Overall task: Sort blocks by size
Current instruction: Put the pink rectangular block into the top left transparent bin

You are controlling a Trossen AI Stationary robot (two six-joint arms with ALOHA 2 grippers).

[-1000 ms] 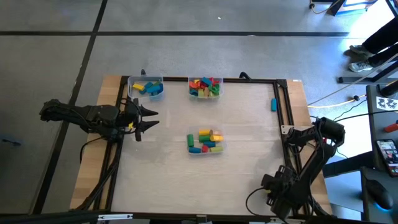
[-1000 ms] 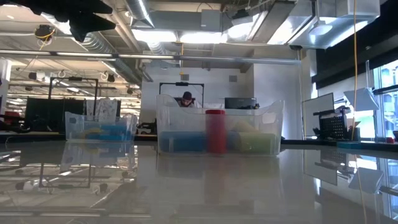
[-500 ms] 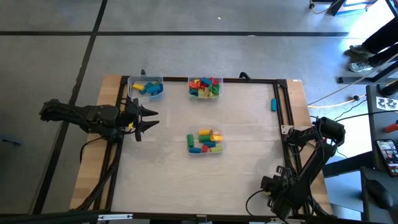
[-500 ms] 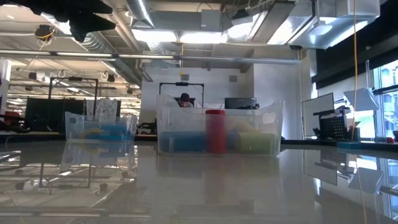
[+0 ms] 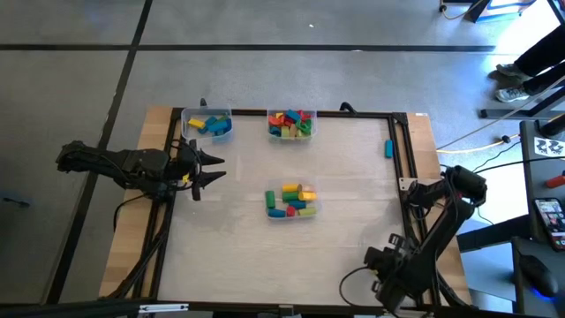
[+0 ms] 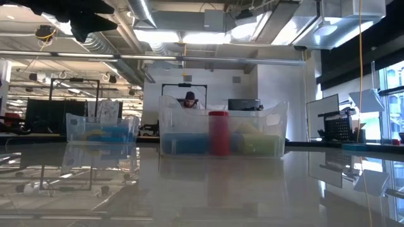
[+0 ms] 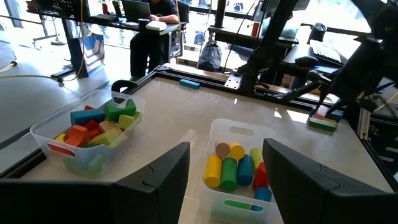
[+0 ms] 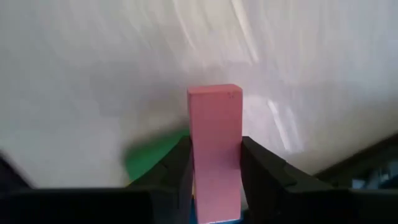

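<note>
No legible markings are seen. A pink block (image 8: 214, 149) is gripped by the right end effector (image 8: 214, 180), shifted leftward since before; the left end effector (image 7: 225, 180) is held open.

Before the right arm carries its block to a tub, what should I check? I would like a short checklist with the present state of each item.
1. Right gripper holds the pink block between its fingers: ok.
2. Block sits straight in the grip, not tilted: ok in the right wrist view.
3. Left gripper is out of the path, open at the table's left edge: ok.
4. The three tubs are upright: far-left tub, far-middle tub, centre tub: ok.
5. Which tub fits this block's size: cannot tell.
6. Stray blue block by the right frame remains unsorted: not ok.
</note>
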